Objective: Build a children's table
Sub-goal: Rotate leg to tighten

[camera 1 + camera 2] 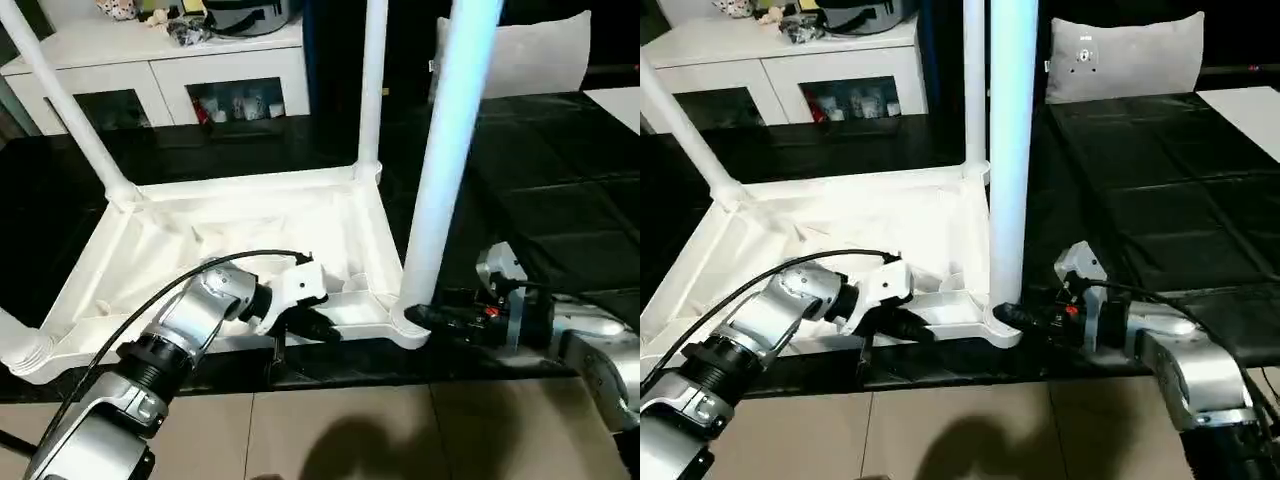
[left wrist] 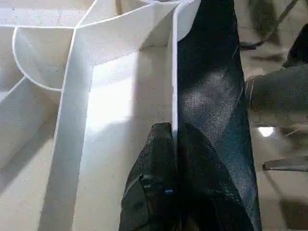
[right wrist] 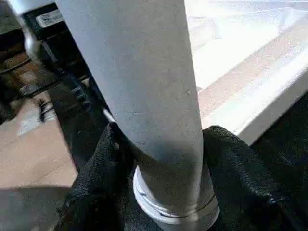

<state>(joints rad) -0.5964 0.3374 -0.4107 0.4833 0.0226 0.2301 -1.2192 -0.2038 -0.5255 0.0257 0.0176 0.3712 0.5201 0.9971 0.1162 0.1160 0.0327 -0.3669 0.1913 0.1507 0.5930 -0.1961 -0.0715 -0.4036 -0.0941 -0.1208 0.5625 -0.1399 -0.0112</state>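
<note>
Left pincer (image 2: 174,132) pinching near rim of upturned white plastic tabletop (image 1: 170,250); right pincer (image 3: 161,144) clamped around near-right round white leg (image 1: 445,150) base.

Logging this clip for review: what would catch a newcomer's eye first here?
The upside-down white table top on the black surface, legs pointing up. The near right leg rises tall in front of the camera, with the right gripper clamped around its base at the corner socket. The left gripper pinches the table's near rim beside it.
</note>
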